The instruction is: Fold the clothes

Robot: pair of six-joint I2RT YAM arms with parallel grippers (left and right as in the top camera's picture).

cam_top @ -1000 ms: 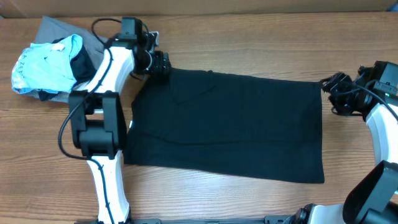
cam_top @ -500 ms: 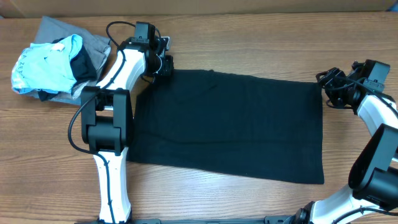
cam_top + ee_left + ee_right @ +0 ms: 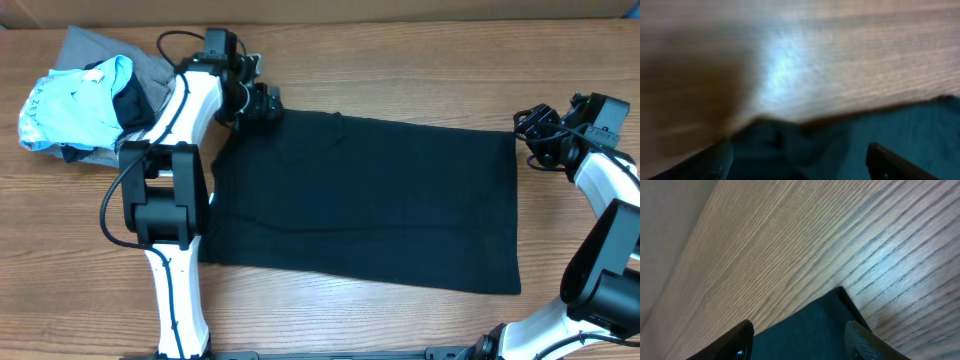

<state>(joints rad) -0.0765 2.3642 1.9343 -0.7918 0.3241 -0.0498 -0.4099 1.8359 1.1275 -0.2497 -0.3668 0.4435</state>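
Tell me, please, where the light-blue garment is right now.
In the overhead view, the light-blue garment lies bunched on a grey garment at the table's far-left corner, left of the left arm.

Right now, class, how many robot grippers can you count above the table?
2. The left gripper is at the black shirt's far left corner; the right gripper is at its far right corner. None appears hidden.
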